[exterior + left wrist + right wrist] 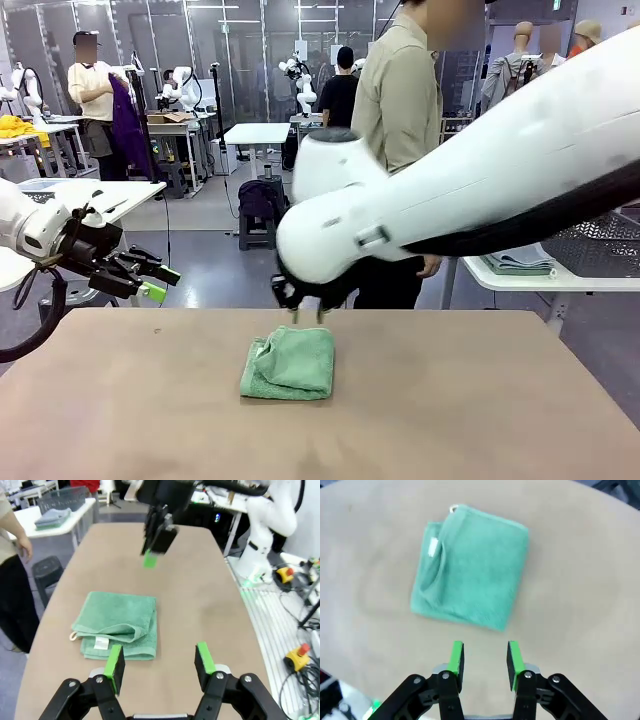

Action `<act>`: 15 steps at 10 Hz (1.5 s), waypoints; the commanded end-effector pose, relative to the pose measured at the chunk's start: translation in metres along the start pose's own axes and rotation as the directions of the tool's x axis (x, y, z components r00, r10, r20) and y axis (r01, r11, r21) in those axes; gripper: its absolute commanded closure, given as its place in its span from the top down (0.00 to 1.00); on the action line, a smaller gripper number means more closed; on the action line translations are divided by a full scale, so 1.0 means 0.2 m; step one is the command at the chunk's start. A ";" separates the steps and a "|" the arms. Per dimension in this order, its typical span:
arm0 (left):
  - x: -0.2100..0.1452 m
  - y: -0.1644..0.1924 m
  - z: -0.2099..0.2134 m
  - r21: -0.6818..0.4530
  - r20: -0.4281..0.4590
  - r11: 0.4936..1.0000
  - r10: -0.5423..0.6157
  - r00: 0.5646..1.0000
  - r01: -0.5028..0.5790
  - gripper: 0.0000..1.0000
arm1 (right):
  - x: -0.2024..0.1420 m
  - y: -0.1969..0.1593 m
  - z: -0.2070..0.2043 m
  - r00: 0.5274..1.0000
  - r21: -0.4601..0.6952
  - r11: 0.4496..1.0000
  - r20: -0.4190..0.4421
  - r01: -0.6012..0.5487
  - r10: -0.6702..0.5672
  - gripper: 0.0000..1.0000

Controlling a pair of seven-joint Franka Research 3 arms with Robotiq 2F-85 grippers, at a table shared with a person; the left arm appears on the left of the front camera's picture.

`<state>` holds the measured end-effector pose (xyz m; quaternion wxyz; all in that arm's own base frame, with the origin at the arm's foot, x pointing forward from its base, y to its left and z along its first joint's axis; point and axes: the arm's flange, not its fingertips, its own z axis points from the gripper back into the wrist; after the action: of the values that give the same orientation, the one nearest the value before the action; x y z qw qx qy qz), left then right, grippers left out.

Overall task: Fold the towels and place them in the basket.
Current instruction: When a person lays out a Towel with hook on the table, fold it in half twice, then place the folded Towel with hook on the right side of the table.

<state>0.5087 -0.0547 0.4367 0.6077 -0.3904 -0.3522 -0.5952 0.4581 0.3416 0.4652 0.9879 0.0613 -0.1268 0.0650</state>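
Two end effectors are empty, so the folded bundle has nothing securing it and most of the risk lies in the pick-up. At the left, the left end effector [160, 283] hangs off the desk's [480, 400] far-left corner with its jaws spread wide and nothing between them; if it reached in now it could meet the other arm, which crosses the middle. Near the centre of the desk lies the mint green towel [290, 362], folded small, but its upper layer sits bunched along one side with the label and corner loop exposed. A pinch that catches only that loose layer would probably peel the fold open on the lift. Just above the towel's far edge hovers the right end effector [310, 316], jaws partly apart and gripping nothing. That narrow gap may not take the whole thickness, and a descent at the very edge could shove the cloth rather than trap it. Behind it stands a person [400, 100], close to any carry path. Far right, on a white side table, sits what is likely the basket [600, 245], well apart from the towel, so a weak grip has a long way to fail.
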 end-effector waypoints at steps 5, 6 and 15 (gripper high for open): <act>0.01 -0.01 0.01 0.002 0.003 1.000 -0.004 1.000 0.004 0.72 | -0.16 -0.23 0.30 1.000 0.004 1.000 0.002 0.002 -0.002 0.45; 0.01 -0.01 0.01 0.002 0.003 1.000 -0.004 1.000 0.004 0.72 | -0.16 -0.23 0.30 1.000 0.004 1.000 0.002 0.002 -0.002 0.45; 0.01 -0.01 0.01 0.002 0.003 1.000 -0.004 1.000 0.004 0.72 | -0.16 -0.23 0.30 1.000 0.004 1.000 0.002 0.002 -0.002 0.45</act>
<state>0.5087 -0.0546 0.4367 0.6077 -0.3903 -0.3523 -0.5952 0.4169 0.2831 0.5101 0.9882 0.0621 -0.1273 0.0577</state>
